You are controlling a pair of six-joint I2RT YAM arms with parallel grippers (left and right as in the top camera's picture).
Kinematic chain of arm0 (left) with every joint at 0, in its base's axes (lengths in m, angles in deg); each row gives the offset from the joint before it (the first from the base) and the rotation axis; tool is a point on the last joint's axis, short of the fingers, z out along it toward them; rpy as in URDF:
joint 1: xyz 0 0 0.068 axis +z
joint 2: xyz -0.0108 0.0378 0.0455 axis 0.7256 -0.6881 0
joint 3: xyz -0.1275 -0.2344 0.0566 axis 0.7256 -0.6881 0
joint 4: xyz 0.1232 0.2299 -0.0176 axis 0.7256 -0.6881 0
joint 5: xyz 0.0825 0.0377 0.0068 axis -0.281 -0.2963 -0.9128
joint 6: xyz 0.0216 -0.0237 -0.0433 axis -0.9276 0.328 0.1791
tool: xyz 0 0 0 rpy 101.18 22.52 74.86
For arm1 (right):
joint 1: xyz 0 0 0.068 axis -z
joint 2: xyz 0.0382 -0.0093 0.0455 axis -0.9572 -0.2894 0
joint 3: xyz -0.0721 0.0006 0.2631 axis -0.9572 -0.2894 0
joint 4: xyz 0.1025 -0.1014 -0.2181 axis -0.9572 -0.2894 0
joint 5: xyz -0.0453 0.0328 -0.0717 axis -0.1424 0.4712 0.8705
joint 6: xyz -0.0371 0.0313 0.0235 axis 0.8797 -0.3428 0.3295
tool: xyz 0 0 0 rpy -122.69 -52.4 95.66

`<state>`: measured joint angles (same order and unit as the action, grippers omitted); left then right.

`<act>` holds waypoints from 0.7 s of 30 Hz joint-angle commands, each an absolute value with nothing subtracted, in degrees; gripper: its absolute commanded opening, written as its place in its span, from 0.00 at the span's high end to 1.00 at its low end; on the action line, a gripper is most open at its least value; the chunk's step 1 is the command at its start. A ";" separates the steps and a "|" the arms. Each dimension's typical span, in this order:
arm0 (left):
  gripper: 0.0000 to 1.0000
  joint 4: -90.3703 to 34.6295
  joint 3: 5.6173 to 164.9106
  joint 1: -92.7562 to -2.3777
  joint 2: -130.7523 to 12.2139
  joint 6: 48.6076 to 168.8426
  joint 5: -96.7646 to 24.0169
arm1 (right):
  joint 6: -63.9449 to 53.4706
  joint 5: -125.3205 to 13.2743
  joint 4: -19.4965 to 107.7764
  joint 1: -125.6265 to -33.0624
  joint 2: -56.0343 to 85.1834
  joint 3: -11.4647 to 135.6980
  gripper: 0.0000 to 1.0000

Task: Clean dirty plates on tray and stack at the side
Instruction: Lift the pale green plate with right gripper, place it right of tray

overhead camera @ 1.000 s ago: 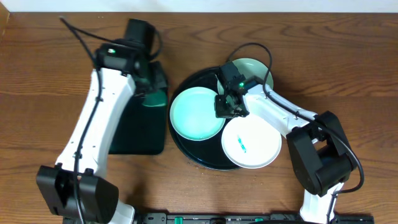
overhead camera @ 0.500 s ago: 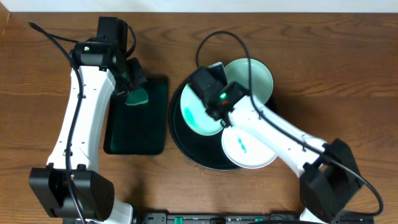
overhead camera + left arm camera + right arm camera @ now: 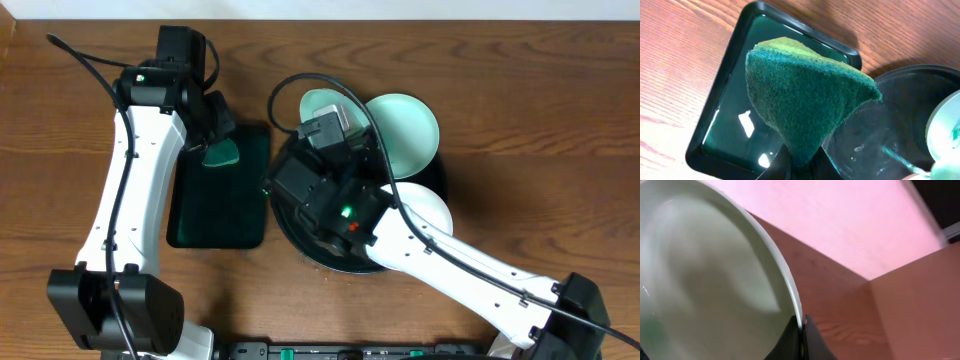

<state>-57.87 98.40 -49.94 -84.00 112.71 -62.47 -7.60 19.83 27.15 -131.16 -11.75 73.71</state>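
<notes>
My right gripper [image 3: 801, 322] is shut on the rim of a pale mint plate [image 3: 705, 280] and holds it tilted, high above the black round tray [image 3: 288, 228]. In the overhead view only the top edge of this plate [image 3: 320, 102] shows behind the wrist. A second mint plate [image 3: 408, 125] lies at the tray's far right. A third white plate [image 3: 432, 208] lies at the right, partly under my right arm. My left gripper [image 3: 802, 167] is shut on a green sponge [image 3: 805, 95] above the rectangular green tray [image 3: 722, 125].
The green tray [image 3: 215, 205] lies just left of the black tray on the wooden table. My raised right arm [image 3: 420, 255] hides much of the black tray from above. A cable [image 3: 300, 80] loops over the table's far middle.
My right arm has lifted the left plate off the black tray and swung it up toward the camera. My left arm moved left with the sponge, then stayed still.
</notes>
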 commanded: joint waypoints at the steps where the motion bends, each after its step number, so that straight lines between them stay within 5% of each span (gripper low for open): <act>1: 0.93 -57.83 98.99 -49.70 -83.96 111.77 -62.97 | -6.31 24.31 26.67 -131.68 -11.31 74.87 0.99; 12: 0.93 -57.63 98.49 -49.70 -84.02 111.80 -62.97 | -10.85 -6.81 23.76 -125.01 -11.31 74.70 0.99; 21: 0.93 -57.69 98.25 -50.97 -84.85 111.97 -62.93 | -10.79 -41.83 23.39 -108.38 -11.29 75.20 0.99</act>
